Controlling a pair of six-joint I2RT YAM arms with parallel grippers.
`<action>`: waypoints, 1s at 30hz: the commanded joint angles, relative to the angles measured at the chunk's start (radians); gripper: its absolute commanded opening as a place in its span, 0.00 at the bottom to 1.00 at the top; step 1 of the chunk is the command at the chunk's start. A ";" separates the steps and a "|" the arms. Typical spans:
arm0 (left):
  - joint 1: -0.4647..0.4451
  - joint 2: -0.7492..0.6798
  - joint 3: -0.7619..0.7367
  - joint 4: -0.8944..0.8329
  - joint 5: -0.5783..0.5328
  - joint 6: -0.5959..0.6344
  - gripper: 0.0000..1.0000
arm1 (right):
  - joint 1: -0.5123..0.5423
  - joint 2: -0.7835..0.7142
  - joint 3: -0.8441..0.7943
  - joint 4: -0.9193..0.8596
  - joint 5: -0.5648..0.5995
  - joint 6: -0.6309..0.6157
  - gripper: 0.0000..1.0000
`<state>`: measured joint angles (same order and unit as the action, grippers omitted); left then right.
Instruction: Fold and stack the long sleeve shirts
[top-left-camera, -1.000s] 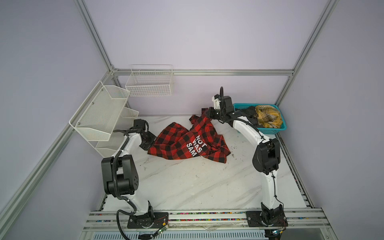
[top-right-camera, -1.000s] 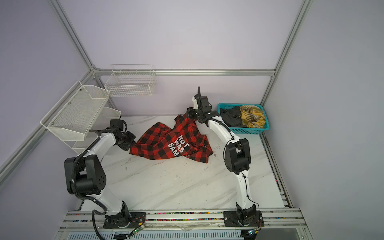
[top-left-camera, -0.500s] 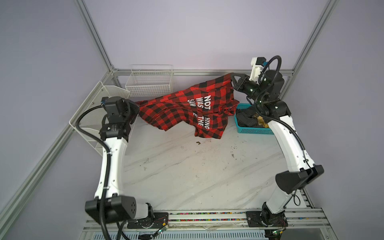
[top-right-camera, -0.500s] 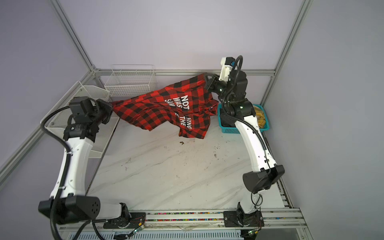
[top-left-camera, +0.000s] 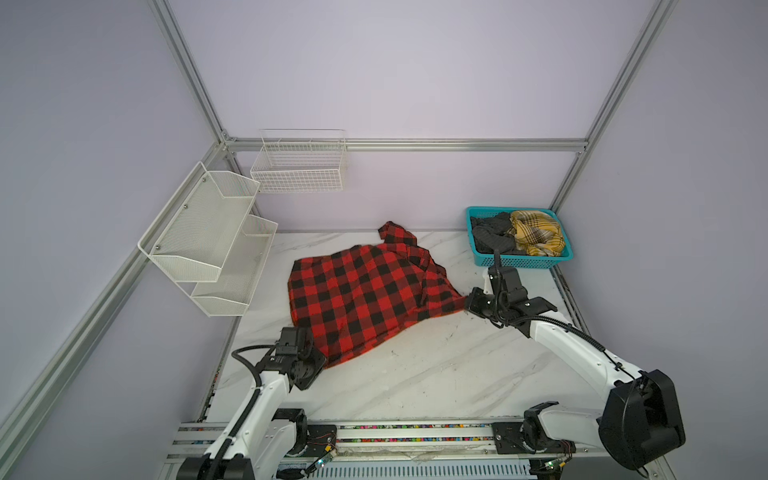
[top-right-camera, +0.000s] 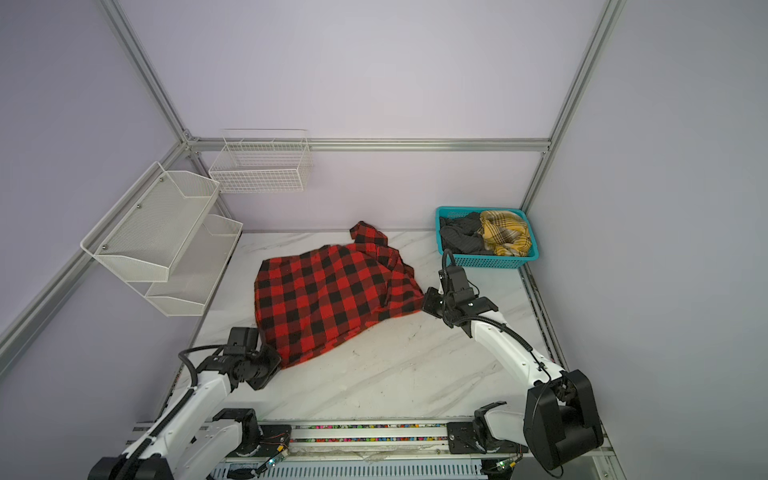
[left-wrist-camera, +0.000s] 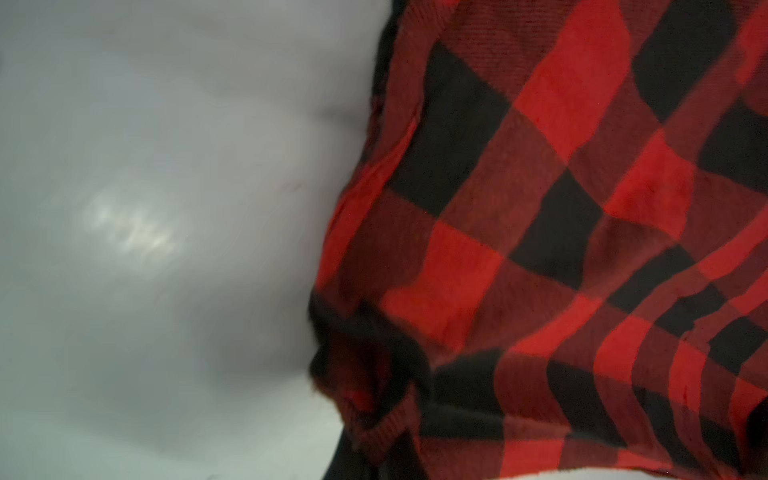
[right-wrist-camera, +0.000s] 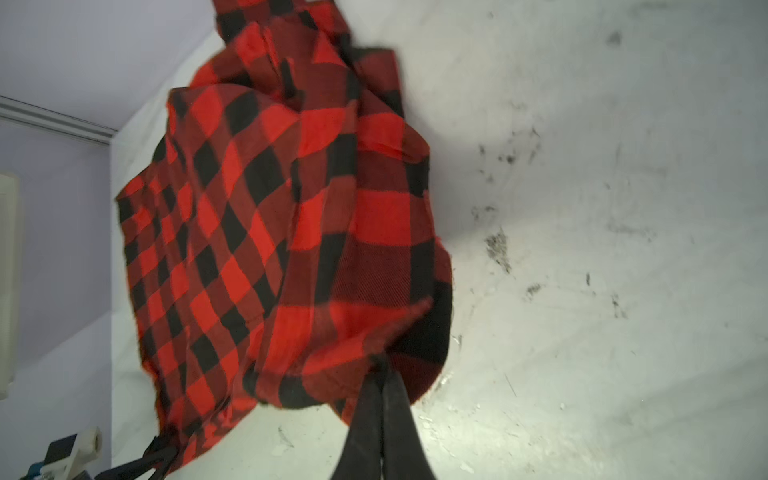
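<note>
The red-and-black shirt (top-left-camera: 365, 299) lies spread over the middle of the desk (top-left-camera: 436, 374), its plain checked face up. It is mostly flat across the body. It is rumpled along the side nearer the basket, and one part reaches toward the back wall. I see no fold in it yet, so I judge this to be the laying-out step for the first garment, not the folding itself.

My left tool (top-left-camera: 321, 354) is down at the near corner of the shirt, on the left side. In the left wrist view the cloth runs right up to the camera but the fingers do not show clearly. I take the tool to be clamped shut on that corner. My right tool (right-wrist-camera: 380, 368) is closed as well. In the right wrist view its two dark fingers meet on the hem, and in a top view it sits at the shirt's right edge (top-right-camera: 428, 305).

The yellow plaid shirt (top-left-camera: 536, 232) and the dark grey shirt (top-left-camera: 492, 237) are bunched together in the teal basket (top-left-camera: 523, 262) at the far right corner, untouched.

No stack exists anywhere on the desk. Left to do, as I reckon it: smooth the rumpled side, fold this shirt, then take out, fold and stack the other two. Most of the task lies ahead.
</note>
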<state>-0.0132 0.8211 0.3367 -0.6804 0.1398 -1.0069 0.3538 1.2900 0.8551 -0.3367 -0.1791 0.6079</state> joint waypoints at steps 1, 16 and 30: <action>-0.001 -0.089 -0.059 -0.015 -0.014 -0.035 0.00 | 0.007 0.057 0.003 0.047 0.042 0.027 0.00; -0.040 0.648 0.282 0.281 -0.129 0.026 0.00 | -0.030 0.490 0.160 0.081 0.216 0.028 0.00; -0.069 0.867 1.021 0.013 -0.237 0.113 0.00 | -0.181 0.290 0.378 -0.057 0.280 0.013 0.00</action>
<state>-0.1104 1.8408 1.2484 -0.4976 0.0284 -0.9497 0.1757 1.6657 1.2507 -0.3367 0.0395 0.6224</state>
